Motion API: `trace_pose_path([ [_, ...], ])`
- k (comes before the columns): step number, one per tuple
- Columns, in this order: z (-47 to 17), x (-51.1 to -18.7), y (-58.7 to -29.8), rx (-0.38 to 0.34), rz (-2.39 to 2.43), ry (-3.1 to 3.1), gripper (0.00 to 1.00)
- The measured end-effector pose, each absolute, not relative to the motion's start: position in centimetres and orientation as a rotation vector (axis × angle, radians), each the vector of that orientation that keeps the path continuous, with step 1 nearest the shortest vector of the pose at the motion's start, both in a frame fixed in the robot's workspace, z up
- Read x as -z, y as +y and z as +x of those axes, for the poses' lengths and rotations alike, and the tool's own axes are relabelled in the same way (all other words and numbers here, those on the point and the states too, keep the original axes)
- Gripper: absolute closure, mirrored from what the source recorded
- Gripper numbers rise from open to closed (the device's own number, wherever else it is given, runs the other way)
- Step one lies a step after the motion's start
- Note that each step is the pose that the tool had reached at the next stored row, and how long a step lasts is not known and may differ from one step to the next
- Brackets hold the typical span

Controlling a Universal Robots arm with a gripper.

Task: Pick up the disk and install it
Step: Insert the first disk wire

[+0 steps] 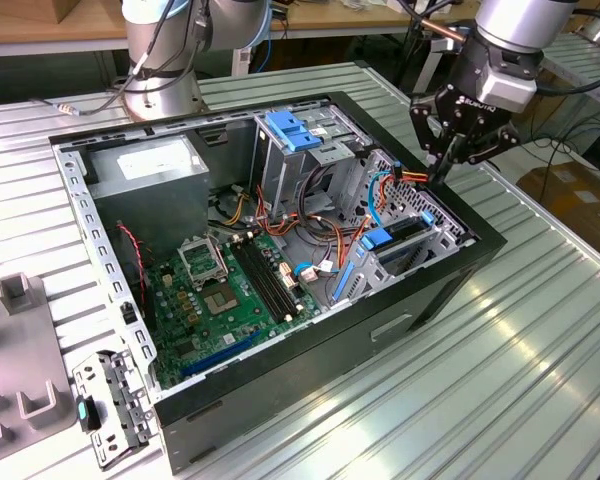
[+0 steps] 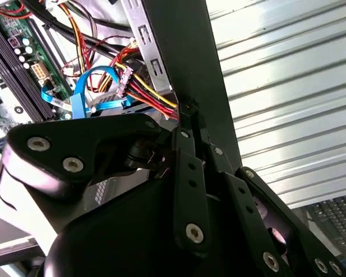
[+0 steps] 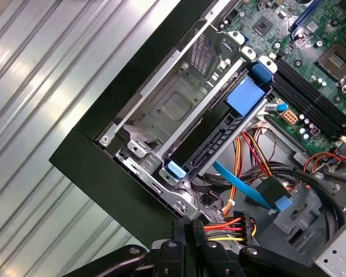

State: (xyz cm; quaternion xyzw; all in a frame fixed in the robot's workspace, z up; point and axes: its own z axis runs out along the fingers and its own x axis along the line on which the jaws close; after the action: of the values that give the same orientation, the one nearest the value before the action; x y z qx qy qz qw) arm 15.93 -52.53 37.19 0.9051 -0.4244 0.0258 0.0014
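Gripper (image 1: 443, 168) fingers pinched together, red-yellow cable held. Tips point down at the rim of the computer case (image 1: 310, 360), just beside the red-yellow cable plug (image 3: 233, 225). The disk (image 3: 216, 138) looks seated on edge in a slot of the drive cage (image 3: 167, 109), blue rails showing, label hidden. It lies just inward of and below the tips, toward the exterior view's left. Its long axis runs along the case's near wall, away from the gripper, which sits off one end.
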Motion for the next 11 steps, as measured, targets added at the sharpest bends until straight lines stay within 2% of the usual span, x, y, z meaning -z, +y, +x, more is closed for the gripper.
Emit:
trace_pose_path([
  [11,14.6,-37.2,-52.5,-0.080,2.757,-1.491,0.84],
])
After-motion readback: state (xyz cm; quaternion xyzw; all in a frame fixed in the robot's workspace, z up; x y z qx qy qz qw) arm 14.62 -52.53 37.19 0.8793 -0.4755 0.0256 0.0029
